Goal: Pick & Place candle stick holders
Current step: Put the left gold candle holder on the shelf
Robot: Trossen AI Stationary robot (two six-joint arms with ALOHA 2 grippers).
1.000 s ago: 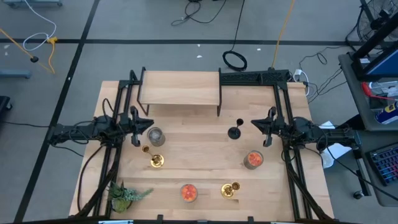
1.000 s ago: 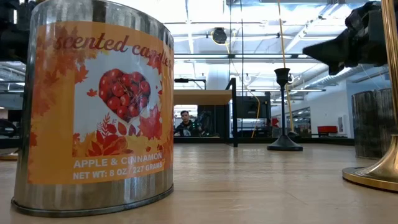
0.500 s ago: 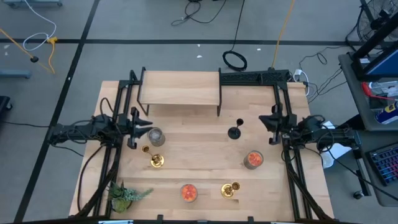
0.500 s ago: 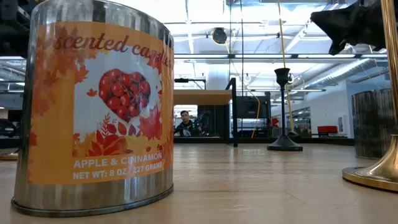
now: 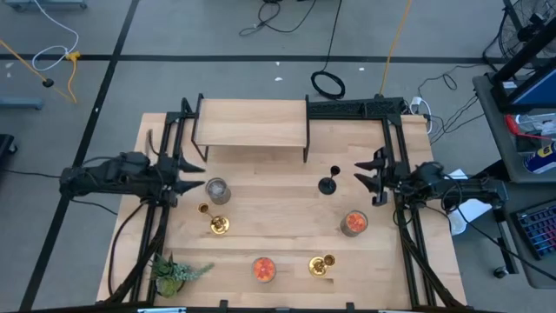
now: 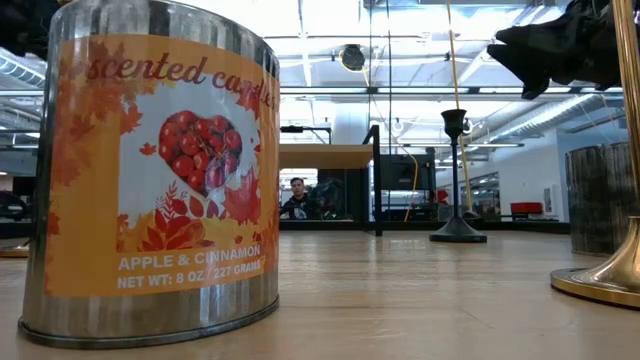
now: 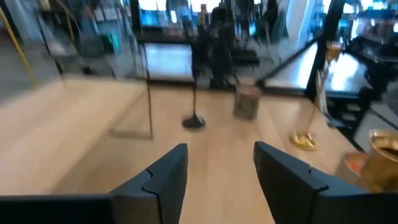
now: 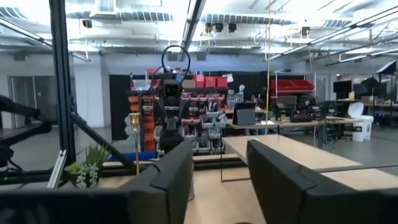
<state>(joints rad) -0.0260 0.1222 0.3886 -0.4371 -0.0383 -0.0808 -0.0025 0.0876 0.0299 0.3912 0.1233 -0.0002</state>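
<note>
The black candle stick holder (image 5: 328,181) stands upright on its round base (image 6: 457,236) at mid-table, just left of my right gripper (image 5: 367,178), which is open and empty. One gold candle stick holder (image 5: 215,223) stands on its base near the left side, and another (image 5: 321,265) stands near the front edge, its base (image 6: 605,282) on the wood. My left gripper (image 5: 188,171) is open and empty, left of a grey tin (image 5: 217,190). In the left wrist view the black holder (image 7: 193,118) stands far beyond the open fingers.
Two orange scented-candle tins (image 5: 354,223) (image 5: 263,269) stand on the table; the front one fills the low view (image 6: 150,170). A small green plant (image 5: 174,272) sits at the front left. A raised wooden shelf (image 5: 252,123) spans the back. A person sits far behind the table (image 6: 297,200).
My left gripper has drawn back toward the table's left edge, away from the grey tin, and has opened. My right gripper pulled toward the right edge, came back near the black holder, and has opened. No candle stick holder has moved.
</note>
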